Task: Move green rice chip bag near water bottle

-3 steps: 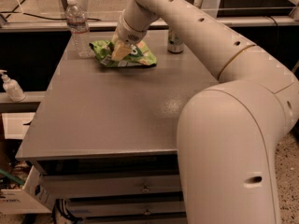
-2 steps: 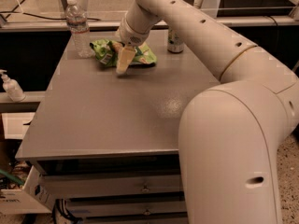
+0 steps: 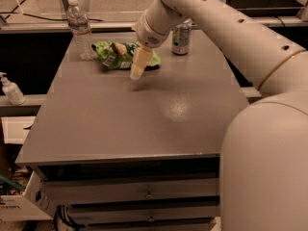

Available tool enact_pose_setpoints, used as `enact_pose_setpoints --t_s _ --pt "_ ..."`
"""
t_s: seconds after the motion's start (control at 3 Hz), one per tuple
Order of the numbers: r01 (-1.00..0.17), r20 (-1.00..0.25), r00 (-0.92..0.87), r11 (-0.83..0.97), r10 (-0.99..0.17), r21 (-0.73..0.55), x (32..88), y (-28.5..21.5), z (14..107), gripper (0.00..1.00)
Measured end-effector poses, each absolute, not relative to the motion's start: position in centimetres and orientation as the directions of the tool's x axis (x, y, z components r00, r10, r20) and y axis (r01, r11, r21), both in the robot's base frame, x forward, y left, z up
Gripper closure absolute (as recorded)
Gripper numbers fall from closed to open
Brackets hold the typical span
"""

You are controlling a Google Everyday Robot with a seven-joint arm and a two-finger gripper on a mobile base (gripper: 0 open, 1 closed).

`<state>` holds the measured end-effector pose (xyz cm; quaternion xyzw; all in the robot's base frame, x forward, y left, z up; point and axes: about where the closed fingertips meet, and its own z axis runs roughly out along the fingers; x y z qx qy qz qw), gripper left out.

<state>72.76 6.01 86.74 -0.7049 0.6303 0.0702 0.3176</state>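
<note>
Fingers point(image 3: 138, 61) of the gripper point(image 3: 135, 75) point down and slightly toward me. From where I stand they read as one pale tapering piece with no gap between them, but they are wide open with nothing in their grip. Their tips hang over bare tabletop, with a faint shadow on the surface just below and to the near side of them.

Behind the fingers lies the green rice chip bag point(image 3: 118, 55), flat and crumpled on the grey table point(image 3: 144, 124), stretching away to one side. The upper part of the fingers crosses in front of the bag's nearest end, so I cannot tell whether they touch it. The tips themselves are clear of it.

Past the bag's far end, on the opposite side from the fingers, the water bottle point(image 3: 79, 28) stands upright near the table's back corner. It is just beside the bag, with only a thin strip of table showing between them.

On the other side of the fingers, farther back, a silver-green drink can point(image 3: 181, 38) stands upright, partly hidden by the wrist. The white arm point(image 3: 207, 13) sweeps in from the near side, its bulky shoulder filling the foreground.

Well away from the fingers, off the table edge beyond the bottle, a white pump bottle point(image 3: 10, 88) sits on a lower ledge. Drawers point(image 3: 149, 194) run under the table's front edge.
</note>
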Motion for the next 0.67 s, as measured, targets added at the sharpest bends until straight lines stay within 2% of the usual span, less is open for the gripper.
enact_pose_setpoints --t_s 0.67 --pt "-0.935 -0.646 0.064 0.181 -0.761 -0.306 64.8 -1.9 90.3 0.0"
